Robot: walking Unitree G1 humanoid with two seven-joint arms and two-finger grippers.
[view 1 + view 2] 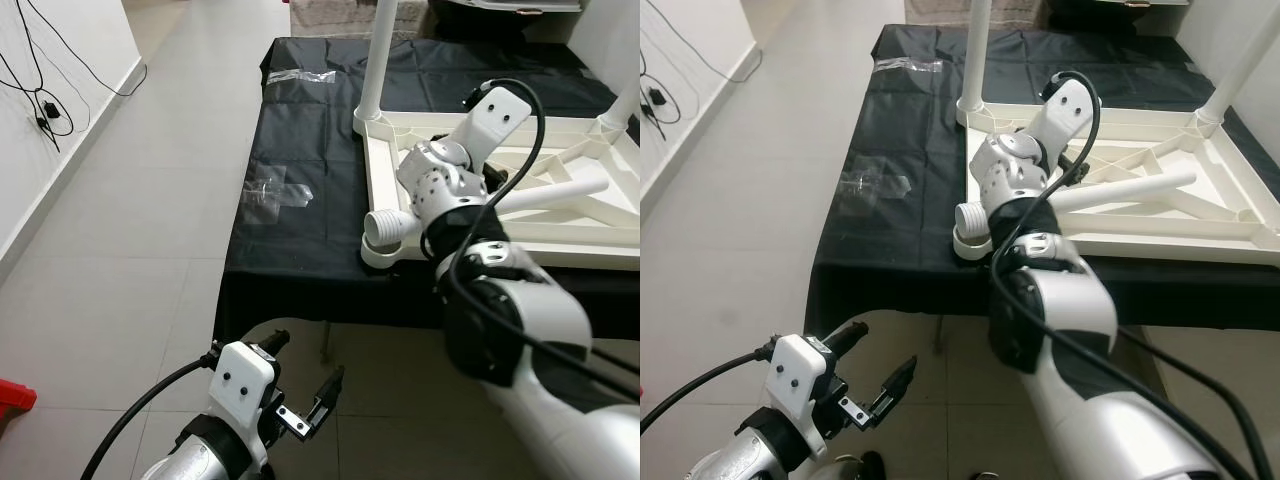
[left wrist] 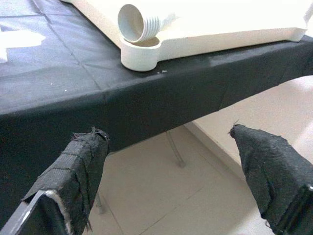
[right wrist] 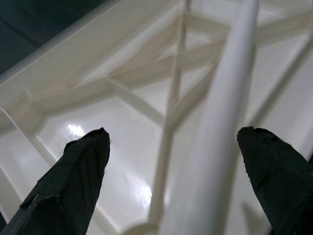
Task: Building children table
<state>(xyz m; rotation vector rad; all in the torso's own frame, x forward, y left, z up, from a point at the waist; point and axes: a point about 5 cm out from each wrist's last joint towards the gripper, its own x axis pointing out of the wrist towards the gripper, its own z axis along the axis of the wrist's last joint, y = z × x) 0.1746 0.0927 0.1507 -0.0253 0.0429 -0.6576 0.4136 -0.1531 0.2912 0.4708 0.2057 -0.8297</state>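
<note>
Two legs already stand on the upturned tabletop (image 1: 560, 240), which lies on the black-covered bench (image 1: 300, 130). We hold our right gripper (image 3: 171, 161), fingers apart, over the loose leg (image 1: 545, 195) lying across it. Stiff, light, probably slick plastic; we should grasp mid-shaft. Our left gripper (image 2: 181, 171) hangs spread below.

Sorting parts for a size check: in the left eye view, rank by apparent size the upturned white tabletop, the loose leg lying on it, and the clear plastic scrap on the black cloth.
1. Upturned white tabletop, largest.
2. Loose leg.
3. Clear plastic scrap, smallest.
</note>
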